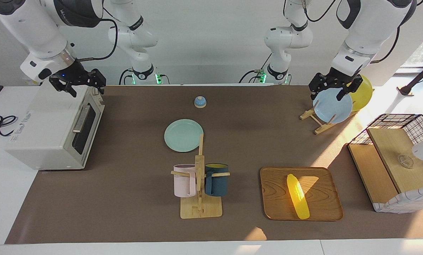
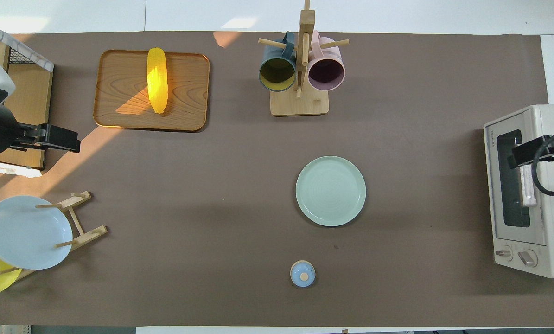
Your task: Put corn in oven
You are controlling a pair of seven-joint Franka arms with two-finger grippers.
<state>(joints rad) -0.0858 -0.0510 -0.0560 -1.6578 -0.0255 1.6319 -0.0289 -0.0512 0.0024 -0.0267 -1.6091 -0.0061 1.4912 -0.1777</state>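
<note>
- Two Franka arms stood at the table; the right gripper (image 1: 77, 82) hung over the top of the oven (image 1: 52, 129), above the edge nearest its door, and its fingers stood spread apart with nothing between them
- The left gripper (image 1: 333, 88) hung beside the blue plate (image 1: 333, 106) in the wooden plate rack (image 1: 315, 122), on the basket's side; its fingers were likewise parted and empty; the facing view showed them in front of the plate's upper rim, but they did not touch it
- The corn (image 1: 297, 196) lay flat on the wooden tray (image 1: 324, 205), crosswise over the tray's middle, toward the left arm's end of the table and well apart from both grippers
- The oven sat at the right arm's end of the table with its glass door closed; two knobs (image 2: 517, 256) showed on its front panel, at the end nearer to the robots
- A yellow plate (image 1: 363, 92) stood in the same rack just beside the blue one
- A mint-green plate (image 2: 330, 190) lay flat near the table's middle; a small blue lid with a wooden knob (image 2: 302, 273) sat nearer to the robots than it
- A mug tree (image 2: 300, 99) held a dark blue mug (image 2: 277, 69) and a pink mug (image 2: 326, 69), beside the tray
- A wire-and-wood basket (image 1: 397, 161) stood at the left arm's end of the table
</note>
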